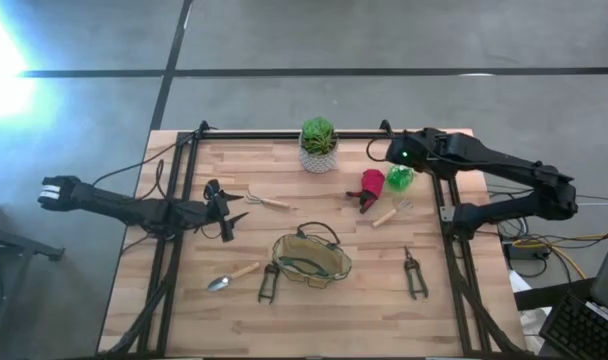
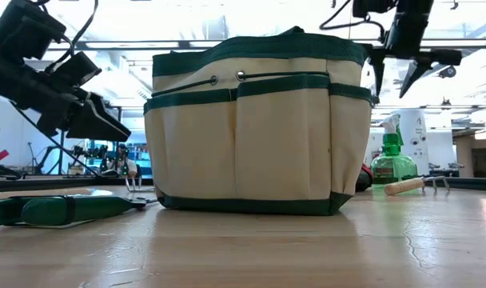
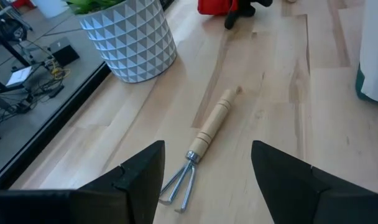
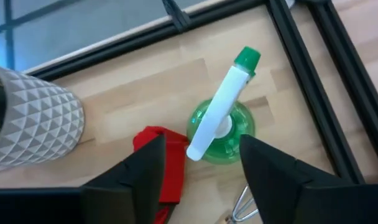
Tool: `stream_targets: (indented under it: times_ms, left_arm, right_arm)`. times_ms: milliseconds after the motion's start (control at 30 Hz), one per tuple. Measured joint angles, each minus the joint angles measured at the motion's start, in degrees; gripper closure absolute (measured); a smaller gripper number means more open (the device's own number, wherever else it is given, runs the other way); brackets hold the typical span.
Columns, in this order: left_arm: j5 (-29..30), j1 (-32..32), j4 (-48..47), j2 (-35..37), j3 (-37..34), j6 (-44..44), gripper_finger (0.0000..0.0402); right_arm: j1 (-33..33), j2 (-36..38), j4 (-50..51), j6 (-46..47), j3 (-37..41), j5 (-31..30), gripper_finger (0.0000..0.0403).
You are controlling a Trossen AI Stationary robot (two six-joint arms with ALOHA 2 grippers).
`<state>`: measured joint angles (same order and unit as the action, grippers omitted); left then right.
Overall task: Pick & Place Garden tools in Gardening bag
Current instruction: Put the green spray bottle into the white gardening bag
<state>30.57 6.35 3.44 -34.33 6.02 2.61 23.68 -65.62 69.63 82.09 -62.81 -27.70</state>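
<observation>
No readable text, labels or numbers in any view. The spray bottle [image 2: 392, 162] is plain green in the low view. Gardening bag [image 2: 255, 124] front is plain canvas, no print.

Wooden table [image 1: 184, 310] — bag [image 1: 312, 262], trowel [image 1: 232, 274], shears [image 1: 414, 272], plant pot [image 1: 318, 158] on it.
</observation>
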Motion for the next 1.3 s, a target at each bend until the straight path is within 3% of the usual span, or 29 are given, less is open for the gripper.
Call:
stream_targets:
  times_ms: [233,433,1033,1300]
  left_arm:
    - [0.0,0.0,0.0,0.0,0.0,0.0,0.0161]
    - [0.1,0.0,0.0,0.0,0.0,0.0,0.0161]
    - [0.2,0.0,0.0,0.0,0.1,0.1,0.0161]
    - [0.2,0.0,0.0,0.0,0.1,0.1,0.0161]
  right_arm:
    - [5.9,-3.5,-0.2,0.0,-0.2,6.6,0.0150]
    - [10.5,-5.0,-1.8,-1.6,0.2,11.7,0.0154]
    - [19.8,-7.9,-3.7,-7.0,0.2,13.2,0.0174]
    - [20.6,-7.9,-3.7,-7.7,0.2,13.2,0.0175]
